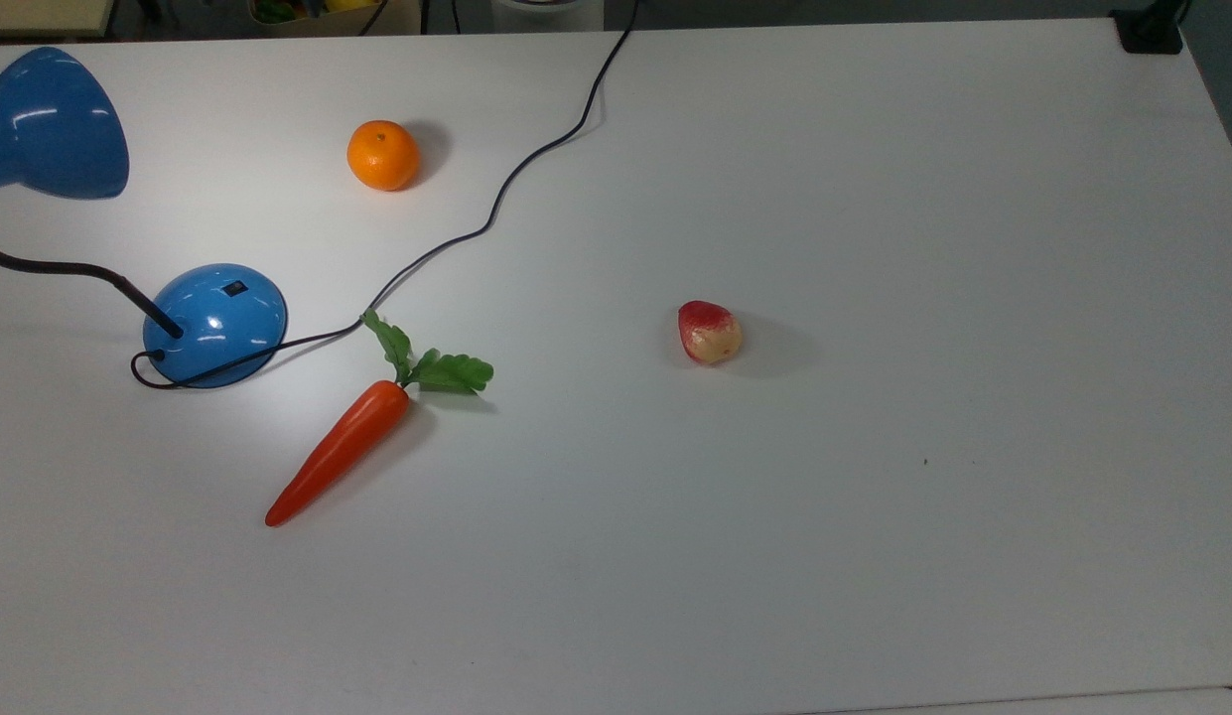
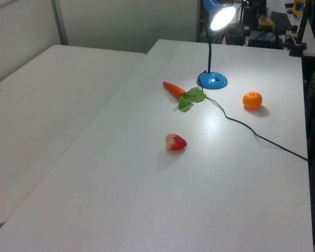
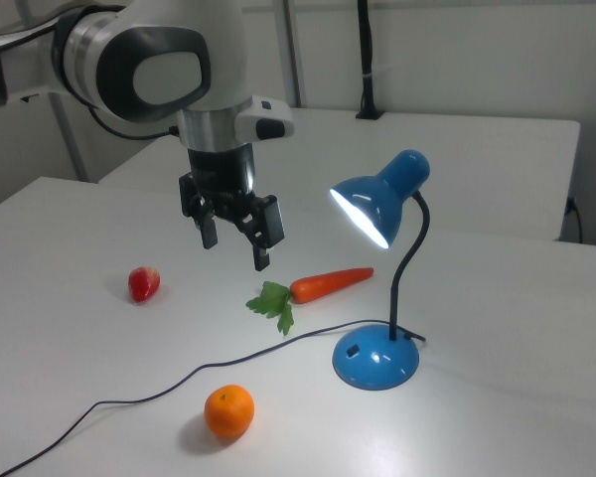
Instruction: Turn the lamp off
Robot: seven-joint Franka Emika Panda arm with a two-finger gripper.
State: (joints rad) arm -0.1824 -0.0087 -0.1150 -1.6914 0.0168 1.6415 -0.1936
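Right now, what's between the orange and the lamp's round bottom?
In the top view, bare table lies between the orange and the lamp's base; the cord passes beside.

1. Room's rather dim and unevenly lit, brighter near the lamp, and the white table (image 1: 874,199) looks a bit grey-blue in the top view.
2. The lamp (image 3: 375,211) is on: its bulb blows out to pure white in the left view, and in the right view too.
3. It throws a bright pool on the table around the carrot (image 2: 174,89) in the left view.
4. Shadows are soft; the orange (image 1: 382,155) and the strawberry (image 1: 709,332) cast theirs toward the top view's right.
5. Glossy glare streaks on the lamp's shade and base.
6. Focus is slightly soft everywhere.
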